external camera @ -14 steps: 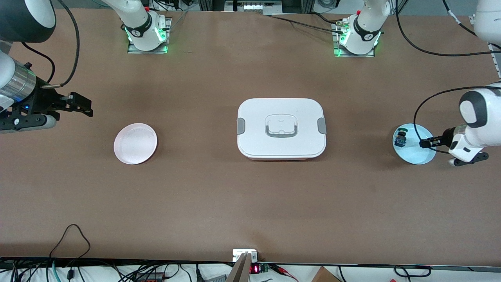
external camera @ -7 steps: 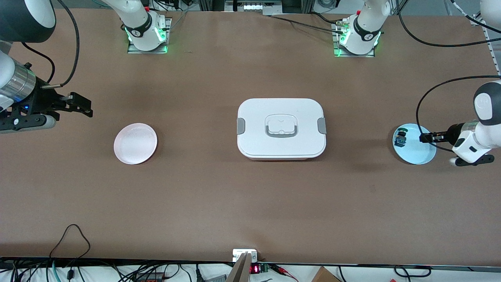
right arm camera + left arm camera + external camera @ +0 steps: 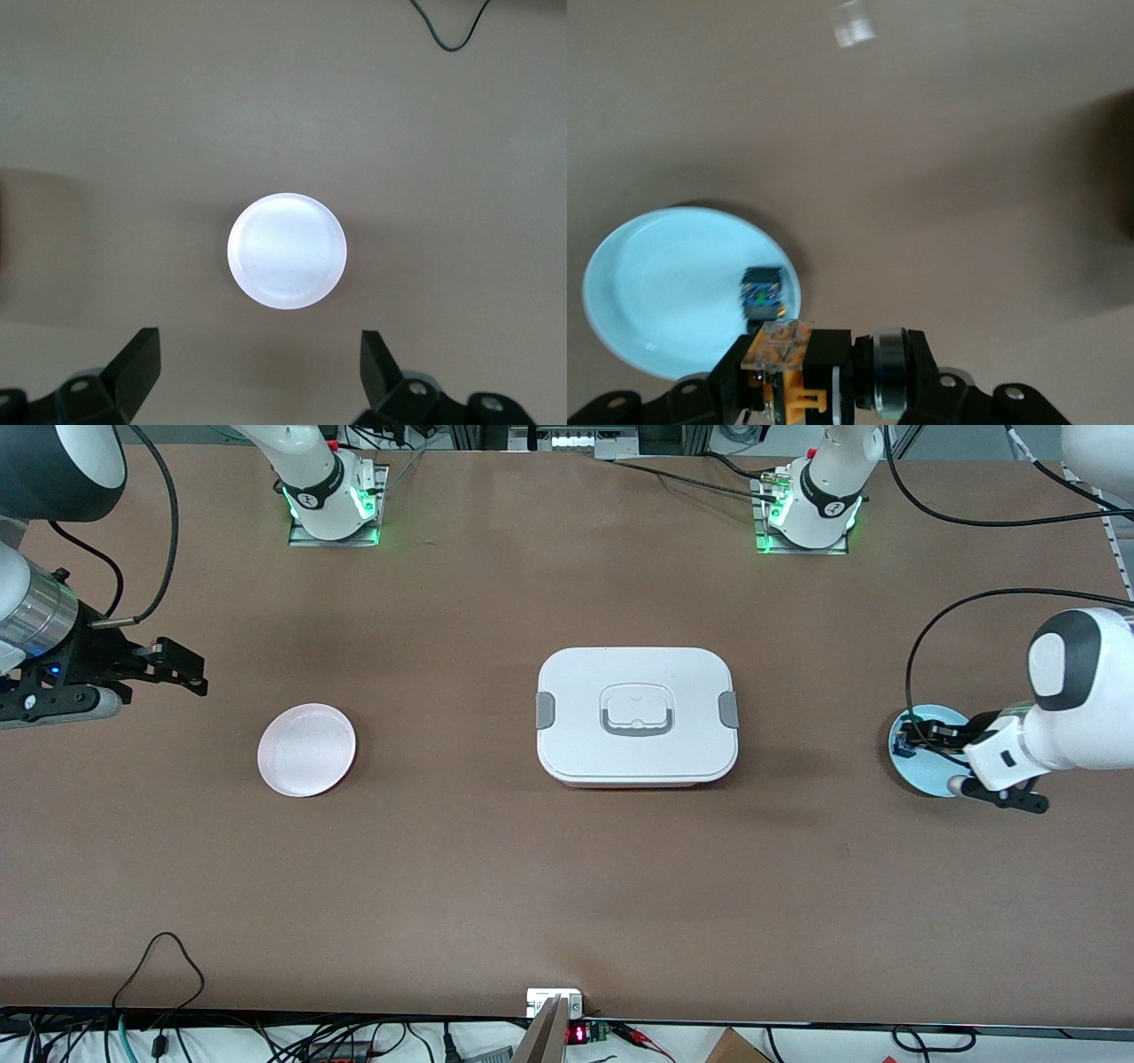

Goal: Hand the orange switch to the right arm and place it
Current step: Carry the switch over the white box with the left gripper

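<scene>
My left gripper [image 3: 824,400] is shut on the orange switch [image 3: 833,365], a stubby black part with an orange section and a silver ring, held lying sideways between the fingers. In the front view the left gripper [image 3: 921,733] hangs over the light blue plate [image 3: 926,779] at the left arm's end of the table. A similar small blue-green part [image 3: 763,294] lies on that plate [image 3: 656,292]. My right gripper [image 3: 182,669] waits open and empty over bare table at the right arm's end, with the pink plate [image 3: 287,251] in its wrist view.
A white lidded box [image 3: 636,714] with grey clasps stands in the middle of the table. The pink plate [image 3: 306,749] lies between the box and the right arm's end. Black cables trail from both arms.
The left arm has swung toward the middle of the table, carrying the switch across the blue plate. The right arm has barely moved.
</scene>
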`<state>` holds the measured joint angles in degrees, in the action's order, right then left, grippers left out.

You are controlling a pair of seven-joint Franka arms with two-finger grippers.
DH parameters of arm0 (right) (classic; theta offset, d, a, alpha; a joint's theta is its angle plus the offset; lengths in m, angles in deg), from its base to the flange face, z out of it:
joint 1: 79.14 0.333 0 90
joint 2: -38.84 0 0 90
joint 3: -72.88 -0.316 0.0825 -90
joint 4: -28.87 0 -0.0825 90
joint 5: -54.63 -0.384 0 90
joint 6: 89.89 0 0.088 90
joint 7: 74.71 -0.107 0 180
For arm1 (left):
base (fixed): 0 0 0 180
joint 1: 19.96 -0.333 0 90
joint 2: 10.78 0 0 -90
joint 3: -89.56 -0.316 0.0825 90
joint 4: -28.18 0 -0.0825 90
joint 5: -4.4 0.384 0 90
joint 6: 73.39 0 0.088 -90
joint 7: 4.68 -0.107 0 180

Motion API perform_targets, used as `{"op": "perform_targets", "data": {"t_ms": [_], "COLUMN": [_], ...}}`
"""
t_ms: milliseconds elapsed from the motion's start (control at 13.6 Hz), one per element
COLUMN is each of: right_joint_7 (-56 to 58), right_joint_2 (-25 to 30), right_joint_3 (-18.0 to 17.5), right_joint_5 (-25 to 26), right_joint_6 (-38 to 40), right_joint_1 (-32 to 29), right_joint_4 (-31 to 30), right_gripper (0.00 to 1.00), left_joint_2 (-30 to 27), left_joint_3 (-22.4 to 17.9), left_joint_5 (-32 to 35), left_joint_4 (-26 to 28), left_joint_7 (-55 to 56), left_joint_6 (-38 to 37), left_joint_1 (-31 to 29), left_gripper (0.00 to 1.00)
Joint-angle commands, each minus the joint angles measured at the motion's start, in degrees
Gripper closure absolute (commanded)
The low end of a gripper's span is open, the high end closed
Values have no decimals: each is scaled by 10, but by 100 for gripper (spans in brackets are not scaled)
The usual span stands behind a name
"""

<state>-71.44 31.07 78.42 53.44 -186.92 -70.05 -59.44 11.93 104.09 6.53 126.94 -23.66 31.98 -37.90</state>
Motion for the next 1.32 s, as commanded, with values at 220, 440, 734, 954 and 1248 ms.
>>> {"op": "perform_targets", "data": {"t_ms": [220, 440, 734, 954, 1248], "right_joint_7": [2, 1, -5, -1, 13], "right_joint_2": [5, 5, 6, 6, 12], "right_joint_3": [-1, -1, -1, -1, -1], "right_joint_5": [8, 8, 15, 17, 23], "right_joint_6": [-12, -12, -11, -11, 7], "right_joint_1": [-2, -2, -3, -1, -1], "right_joint_4": [-4, -4, -4, -2, 2], "right_gripper": [0, 0, 0, 0, 0], "left_joint_2": [-4, -5, 9, 15, 20], "left_joint_3": [85, 117, 140, 172, 205], "left_joint_5": [-94, -218, -327, -403, -492], "left_joint_4": [-30, -27, -21, -17, -15], "left_joint_7": [-98, -231, -400, -514, -627], "left_joint_6": [-40, -36, 11, 45, 77], "left_joint_1": [-11, -17, 3, 6, 10], "left_gripper": [90, 90, 89, 89, 89]}}
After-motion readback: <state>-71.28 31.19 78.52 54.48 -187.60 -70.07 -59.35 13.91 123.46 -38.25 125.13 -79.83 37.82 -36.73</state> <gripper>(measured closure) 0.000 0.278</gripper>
